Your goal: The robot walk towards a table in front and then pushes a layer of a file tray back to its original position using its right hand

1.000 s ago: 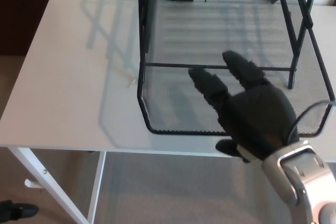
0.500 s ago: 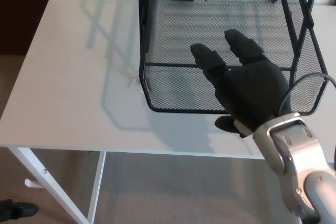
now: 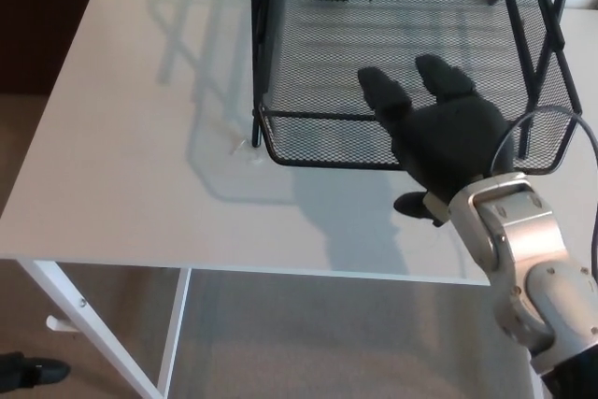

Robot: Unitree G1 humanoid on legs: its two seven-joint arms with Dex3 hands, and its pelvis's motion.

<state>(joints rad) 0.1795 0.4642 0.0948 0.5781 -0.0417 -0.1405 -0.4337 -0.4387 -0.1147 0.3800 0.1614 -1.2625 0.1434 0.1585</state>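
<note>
The right hand (image 3: 447, 137), fingers spread and holding nothing, presses against the front rim of the black mesh tray layer (image 3: 318, 91), which sits nearly inside the file tray frame (image 3: 260, 44) at the white counter's (image 3: 121, 156) far side.

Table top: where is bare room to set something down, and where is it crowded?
The white table is bare on the robot's left, from its left edge to the file tray, apart from a small scrap beside the tray. A narrower bare strip runs along the near edge. The right side is crowded by the tray and the right hand.
</note>
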